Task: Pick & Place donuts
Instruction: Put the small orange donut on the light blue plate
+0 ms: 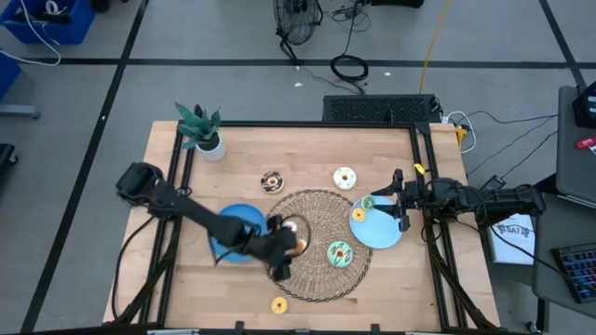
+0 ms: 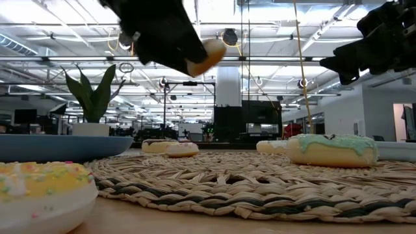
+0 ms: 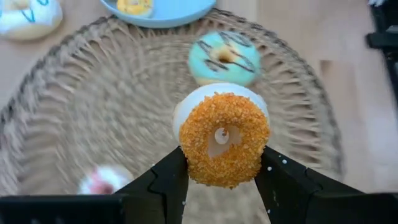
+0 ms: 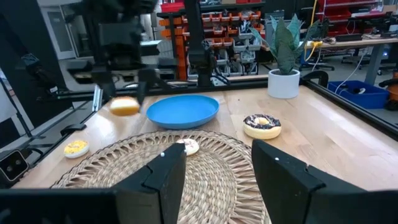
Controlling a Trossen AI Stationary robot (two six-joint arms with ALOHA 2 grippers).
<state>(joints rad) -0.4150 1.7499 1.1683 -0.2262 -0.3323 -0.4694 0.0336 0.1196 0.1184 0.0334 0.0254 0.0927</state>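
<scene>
My left gripper (image 3: 222, 159) is shut on an orange-crumbed donut (image 3: 224, 138) above the round wicker mat (image 1: 317, 209). It also shows in the high view (image 1: 284, 244) and the low view (image 2: 162, 32). On the mat lie a green-iced donut (image 1: 339, 253) and a small pink one (image 4: 188, 147). My right gripper (image 1: 399, 200) is open and empty at the pale blue plate (image 1: 382, 233), which holds a small yellow donut (image 1: 358, 215) and a green one (image 1: 369, 202). A chocolate donut (image 1: 272, 181), a white donut (image 1: 345, 177) and a yellow donut (image 1: 278, 304) lie on the table. My left gripper pinches the orange donut by two opposite sides of its outer rim (image 3: 186, 155) between its two fingers. The donut stands on edge in the hold, its hole facing the wrist camera and its white underside turned away. It is lifted clear of the mat (image 2: 205, 55).
A darker blue plate (image 1: 237, 228) lies at the mat's left, under my left arm. A potted plant (image 1: 207, 135) stands at the far left corner. Black rails run along the table's left and right sides.
</scene>
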